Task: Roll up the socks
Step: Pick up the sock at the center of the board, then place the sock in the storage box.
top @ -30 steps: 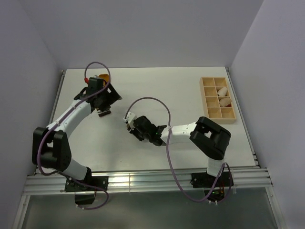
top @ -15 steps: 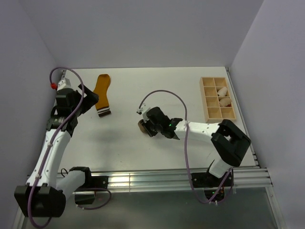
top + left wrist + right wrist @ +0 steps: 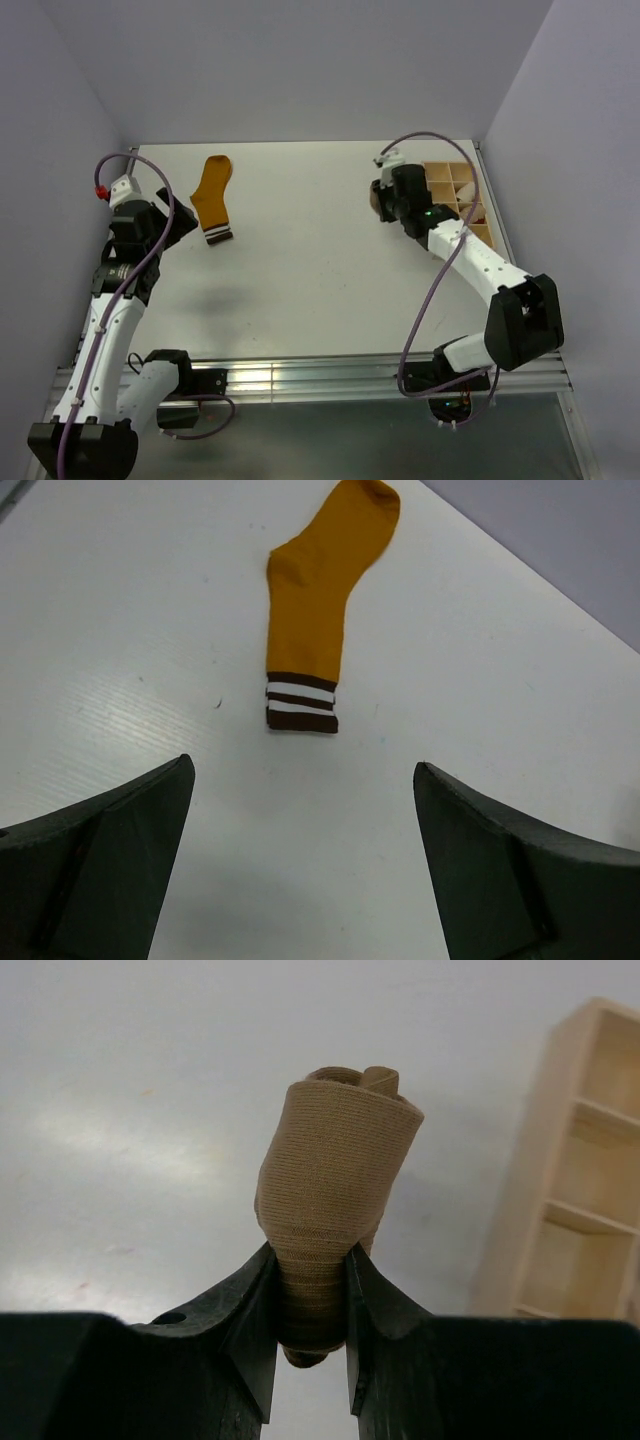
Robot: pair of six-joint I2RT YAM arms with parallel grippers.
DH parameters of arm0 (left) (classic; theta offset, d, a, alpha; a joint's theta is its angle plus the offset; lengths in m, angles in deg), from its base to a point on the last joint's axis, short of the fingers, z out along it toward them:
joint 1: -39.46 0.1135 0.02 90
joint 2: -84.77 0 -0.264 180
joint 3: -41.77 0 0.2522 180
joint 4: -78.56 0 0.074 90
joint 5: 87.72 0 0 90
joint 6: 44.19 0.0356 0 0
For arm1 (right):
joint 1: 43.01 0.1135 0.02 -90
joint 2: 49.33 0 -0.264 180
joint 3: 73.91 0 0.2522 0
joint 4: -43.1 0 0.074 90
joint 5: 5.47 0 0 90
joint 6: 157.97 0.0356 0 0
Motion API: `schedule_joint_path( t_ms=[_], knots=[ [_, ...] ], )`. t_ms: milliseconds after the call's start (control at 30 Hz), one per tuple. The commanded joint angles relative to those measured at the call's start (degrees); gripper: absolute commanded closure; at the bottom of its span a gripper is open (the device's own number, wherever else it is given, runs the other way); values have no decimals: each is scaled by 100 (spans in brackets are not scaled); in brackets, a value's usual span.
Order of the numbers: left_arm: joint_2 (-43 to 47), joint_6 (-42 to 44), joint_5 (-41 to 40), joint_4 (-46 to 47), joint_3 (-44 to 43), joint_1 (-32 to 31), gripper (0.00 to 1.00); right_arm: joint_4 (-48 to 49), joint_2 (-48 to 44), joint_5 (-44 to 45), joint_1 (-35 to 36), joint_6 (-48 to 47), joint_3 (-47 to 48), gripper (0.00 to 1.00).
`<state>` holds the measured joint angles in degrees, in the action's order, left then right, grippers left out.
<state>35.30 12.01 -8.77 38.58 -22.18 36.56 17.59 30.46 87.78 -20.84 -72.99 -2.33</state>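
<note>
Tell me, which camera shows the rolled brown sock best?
The right wrist view: the rolled brown sock fills it, clamped in the right pincer. The top view shows only a brown speck; the left wrist view misses it.

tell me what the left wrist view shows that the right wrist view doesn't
Only the left wrist view: the mustard-orange sock lying flat and unrolled, its striped cuff nearest the camera, and the left tool standing wide open with nothing between its fingers.
Only the right wrist view: the rolled tan sock pinched in the right tool, and the wooden tray with compartments at the right edge.
Both: the white table beneath.
</note>
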Motion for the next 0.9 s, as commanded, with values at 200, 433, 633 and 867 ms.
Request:
schedule_joint_path(
  t_ms=[200, 433, 633, 867],
  knots=[
    [227, 207, -978, -155, 97, -132, 1, -117, 800, -8, -1935, 246, 1352, 100],
    [404, 190, -1584, -112, 387, -317, 0, -538, 2066, 431, -2463, 949, 2540, 100],
    [175, 190, -1515, -112, 317, -308, 1, -671, 2260, 1037, -2516, 1574, 2655, 100],
    [105, 163, -1444, -112, 335, -317, 0, -953, 2410, 1337, -2551, 1890, 2621, 100]
  ],
)
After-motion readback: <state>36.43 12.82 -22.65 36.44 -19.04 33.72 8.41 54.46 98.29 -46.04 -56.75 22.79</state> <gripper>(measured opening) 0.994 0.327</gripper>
